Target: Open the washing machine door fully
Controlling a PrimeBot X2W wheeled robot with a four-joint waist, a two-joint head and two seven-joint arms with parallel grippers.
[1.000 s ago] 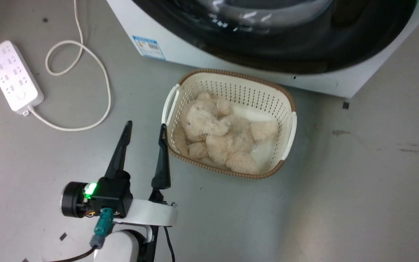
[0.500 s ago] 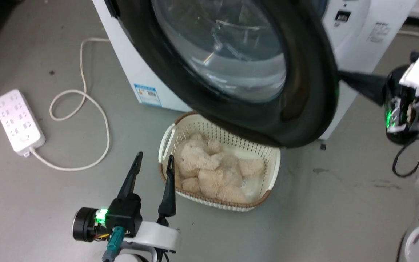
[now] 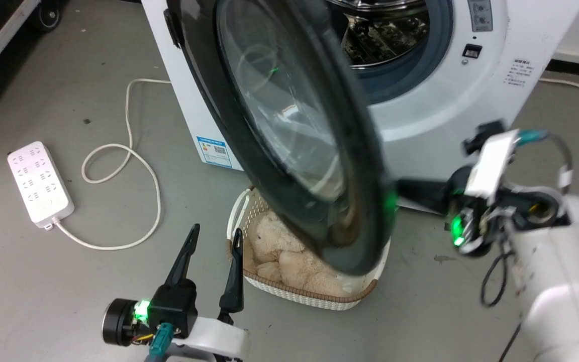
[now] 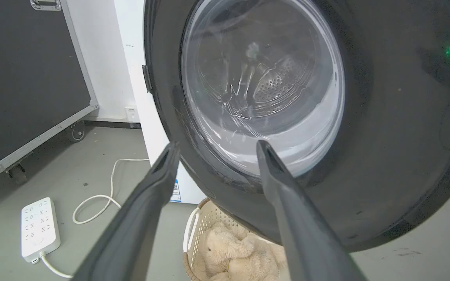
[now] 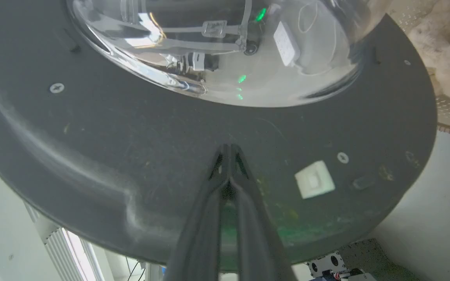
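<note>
The right pincer (image 5: 229, 156) is clenched, its two long dark fingers pressed together with nothing between them, tips touching the matte inner face of the washing machine's large round black door (image 5: 131, 136) just beside the bulging clear glass bowl (image 5: 217, 50). In the head view this door (image 3: 289, 130) stands swung out from the big white front-loading washing machine (image 3: 470, 100), attached at the view's left side, its glossy rim hanging above a cream perforated plastic basket (image 3: 309, 295) holding a beige plush toy (image 3: 279, 251). Behind it the steel drum (image 3: 385, 35) lies exposed. The left pincer (image 3: 214, 241) hovers released and empty over the grey floor (image 3: 68, 281), near the basket. A white power strip (image 3: 40, 183) lies well apart.
</note>
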